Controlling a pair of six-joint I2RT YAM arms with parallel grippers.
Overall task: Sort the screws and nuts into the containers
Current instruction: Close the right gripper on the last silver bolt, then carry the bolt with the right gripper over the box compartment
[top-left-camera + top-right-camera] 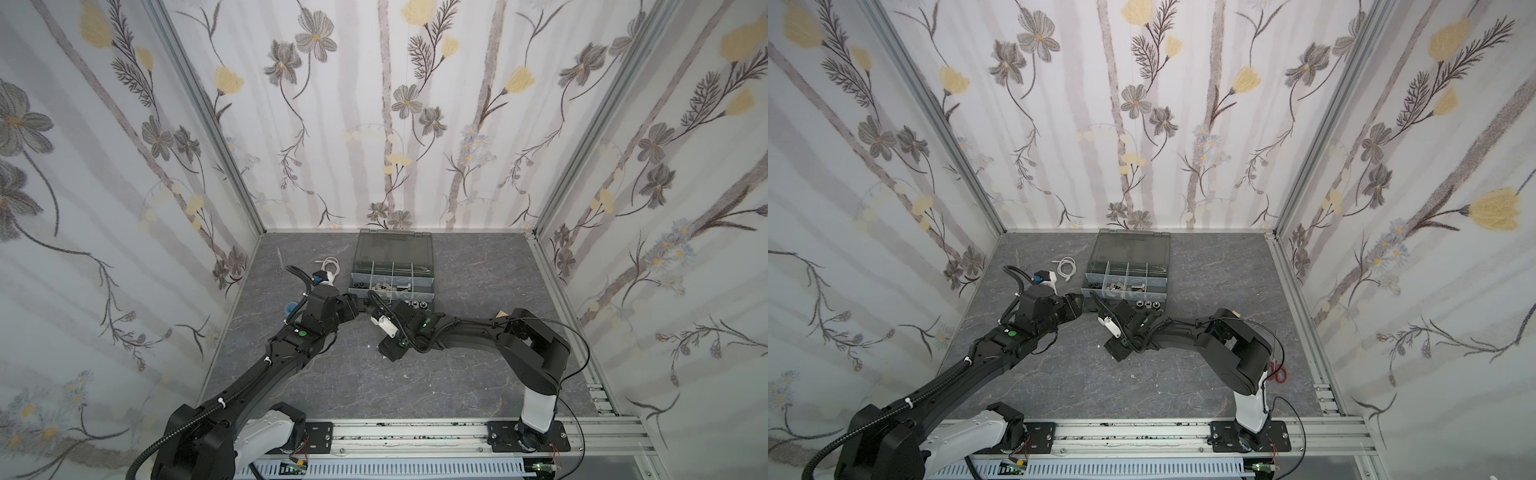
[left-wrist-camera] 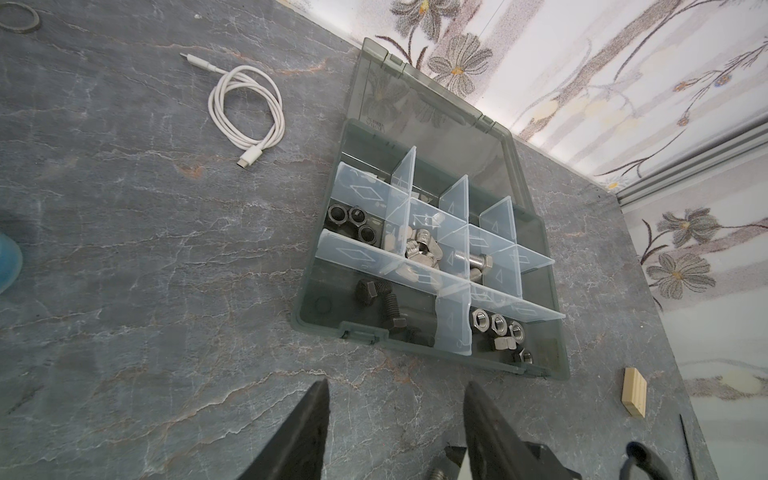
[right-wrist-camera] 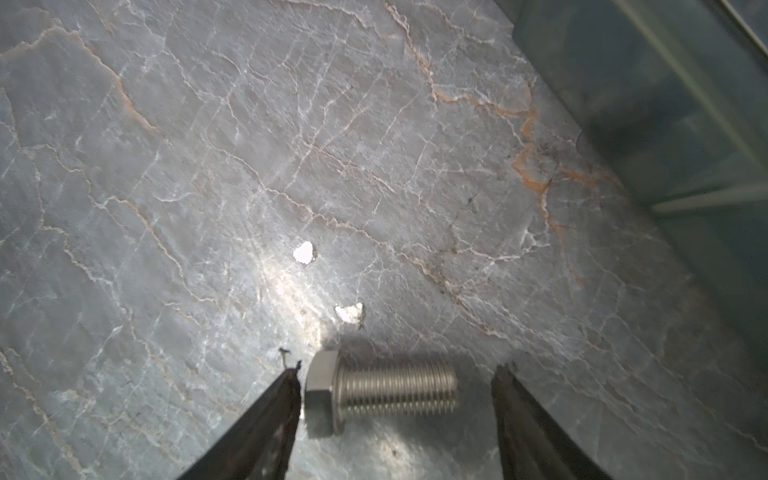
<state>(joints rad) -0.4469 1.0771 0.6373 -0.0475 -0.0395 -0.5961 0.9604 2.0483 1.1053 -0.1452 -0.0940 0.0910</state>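
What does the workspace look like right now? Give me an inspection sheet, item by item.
Surface: grey marbled tabletop, a few white specks.
Job's things: dark grey plastic organizer case, lid open; black bolts, black nuts, silver wing nuts and silver hex nuts in separate compartments; one silver hex-head bolt loose on the tabletop.
Clutter: coiled white USB cable, pale wooden block, red-handled scissors.
Grippers: left gripper open, empty, short of the case; right gripper open, straddling the loose bolt.
Cables: black corrugated conduit along the left arm; thin black wire beside the right arm.
Surroundings: floral wallpaper walls, aluminium frame rail.
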